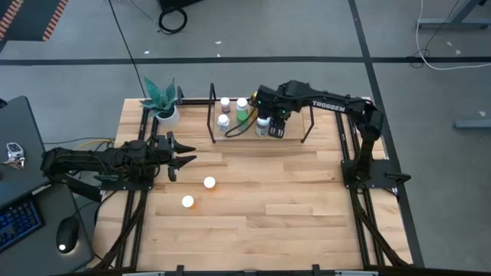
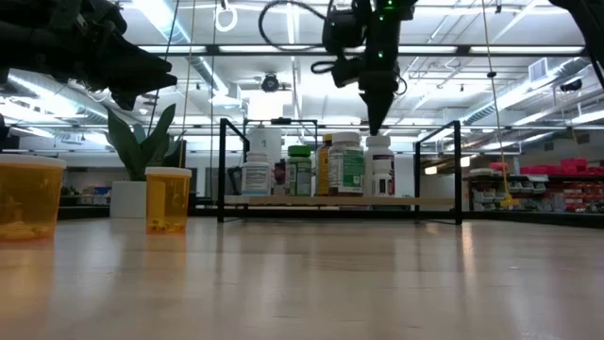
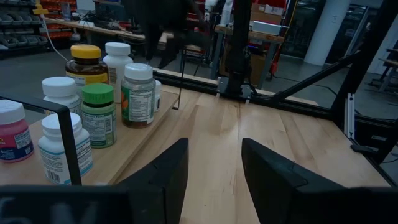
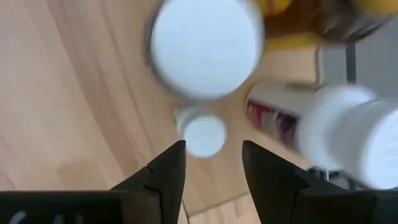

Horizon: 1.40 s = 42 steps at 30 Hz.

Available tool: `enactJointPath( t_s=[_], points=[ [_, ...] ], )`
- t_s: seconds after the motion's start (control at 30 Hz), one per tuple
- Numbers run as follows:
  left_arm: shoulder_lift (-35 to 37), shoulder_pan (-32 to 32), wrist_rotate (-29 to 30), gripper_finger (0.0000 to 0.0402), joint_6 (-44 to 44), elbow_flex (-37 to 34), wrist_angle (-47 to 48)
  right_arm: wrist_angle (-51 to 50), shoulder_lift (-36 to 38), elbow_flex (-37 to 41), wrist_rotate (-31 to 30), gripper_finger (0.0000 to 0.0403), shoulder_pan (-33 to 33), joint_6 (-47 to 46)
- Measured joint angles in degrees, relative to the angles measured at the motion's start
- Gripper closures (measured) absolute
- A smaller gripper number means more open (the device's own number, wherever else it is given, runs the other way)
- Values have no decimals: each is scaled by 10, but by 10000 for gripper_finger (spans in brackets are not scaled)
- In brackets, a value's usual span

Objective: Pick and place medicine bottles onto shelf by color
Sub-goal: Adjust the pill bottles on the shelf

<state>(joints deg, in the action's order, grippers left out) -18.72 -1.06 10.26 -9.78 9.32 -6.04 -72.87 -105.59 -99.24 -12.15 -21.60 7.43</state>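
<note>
Shelf (image 1: 230, 139) sits at far edge of tabletop (image 1: 291, 222), just right of white pot w/ teal plant (image 1: 163, 105). Bottles on shelf board: green bottle (image 3: 98, 113) beside white-capped bottle w/ green-orange label (image 3: 137, 94), yellow-capped amber bottle (image 3: 86, 63) behind them, tall white bottle (image 3: 117, 59) next to it, pink-label bottle (image 3: 12, 132) and white bottle w/ blue-white label (image 3: 62, 147) near the black wire upright. R gripper (image 1: 265, 113) hangs over right part of shelf, pointing straight down; low view puts its tip just above the cap of a small white bottle (image 2: 379, 166). R wrist view: fingers (image 4: 163, 177) spread w/ clear gap, nothing between them, small white cap (image 4: 203, 135) directly below the gap. Two orange bottles w/ white caps stand on open tabletop, well apart from shelf: one (image 1: 209, 182) nearer centre, other (image 1: 187, 202) closer to front. L gripper (image 1: 182, 155) at left side of table, well above tabletop, aimed toward shelf; fingers (image 3: 166, 180) apart, empty, wood visible between. Nearest orange bottle lies below and just beyond L fingertips, not touching.
</note>
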Motion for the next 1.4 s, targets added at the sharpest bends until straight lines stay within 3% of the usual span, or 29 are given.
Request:
enactJointPath(
  t_s=[0.23, 0.6, 0.83, 1.13, 1.4],
  points=[
    [0, 0, 0, 250, 0, 0, 0, 46, -1, 54, -30, 238, 25, -8],
    [0, 0, 0, 244, 0, 0, 0, 102, -1, 68, -90, 238, 35, -8],
    [0, 0, 0, 250, 0, 0, 0, 142, -1, 68, -89, 238, 35, 1],
    [0, 0, 0, 247, 0, 0, 0, 114, -1, 68, -110, 238, 34, -3],
    [0, 0, 0, 248, 0, 0, 0, 149, -1, 68, -88, 238, 26, 1]
  ],
)
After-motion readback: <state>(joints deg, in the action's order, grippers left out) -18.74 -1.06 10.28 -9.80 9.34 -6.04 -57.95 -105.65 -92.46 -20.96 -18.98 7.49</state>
